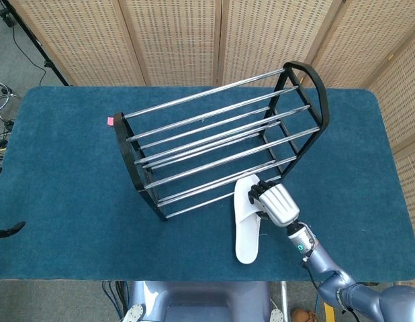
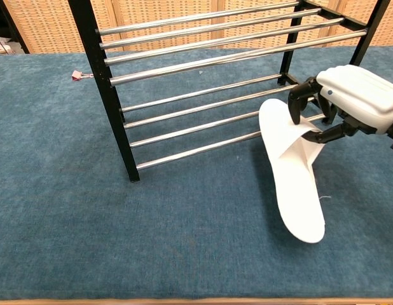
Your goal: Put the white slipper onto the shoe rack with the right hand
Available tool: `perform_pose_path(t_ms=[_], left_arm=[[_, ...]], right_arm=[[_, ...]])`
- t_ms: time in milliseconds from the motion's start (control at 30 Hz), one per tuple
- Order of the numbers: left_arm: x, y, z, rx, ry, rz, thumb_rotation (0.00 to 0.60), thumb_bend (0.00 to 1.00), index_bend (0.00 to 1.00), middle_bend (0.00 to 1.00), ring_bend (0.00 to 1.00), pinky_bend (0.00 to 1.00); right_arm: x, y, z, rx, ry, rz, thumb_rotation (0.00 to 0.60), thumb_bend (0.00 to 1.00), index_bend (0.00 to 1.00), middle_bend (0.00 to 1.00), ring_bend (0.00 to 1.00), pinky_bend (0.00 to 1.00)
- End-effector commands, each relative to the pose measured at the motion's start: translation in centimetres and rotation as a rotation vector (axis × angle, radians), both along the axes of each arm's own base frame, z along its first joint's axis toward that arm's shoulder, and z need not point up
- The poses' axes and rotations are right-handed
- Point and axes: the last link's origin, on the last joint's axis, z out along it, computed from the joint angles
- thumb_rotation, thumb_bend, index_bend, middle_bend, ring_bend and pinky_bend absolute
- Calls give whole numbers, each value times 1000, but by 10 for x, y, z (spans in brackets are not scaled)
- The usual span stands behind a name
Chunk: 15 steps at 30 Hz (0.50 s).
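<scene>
My right hand (image 1: 274, 203) (image 2: 349, 105) grips the white slipper (image 1: 246, 221) (image 2: 290, 171) by its strap, near the toe end. The slipper hangs tilted, toe toward the rack and heel toward the table's front edge. Its toe overlaps the lowest front bars of the black and chrome shoe rack (image 1: 214, 137) (image 2: 203, 95), which stands in the middle of the table. Whether the toe touches a bar I cannot tell. My left hand shows at the left edge of the head view.
The blue carpeted table (image 1: 66, 188) stretches left of the rack. A small pink tag (image 1: 110, 121) (image 2: 77, 75) lies at the rack's far left corner. Wicker screens (image 1: 174, 37) stand behind the table.
</scene>
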Motion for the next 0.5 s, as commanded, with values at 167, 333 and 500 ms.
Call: perform_pose_path(t_ms=[167, 333, 500], left_arm=[[0, 1, 0, 2, 0, 6, 600, 0, 0, 0, 0, 0], [-1, 1, 0, 1, 0, 9, 600, 0, 0, 0, 0, 0], [-2, 2, 0, 1, -2, 14, 600, 0, 0, 0, 0, 0]], right_arm=[[10, -5, -7, 20, -9, 4, 600, 507, 623, 534, 461, 613], [17, -6, -17, 40, 7, 31, 600, 506, 622, 537, 466, 613], [26, -9, -21, 38, 26, 81, 600, 505, 623, 539, 469, 614]])
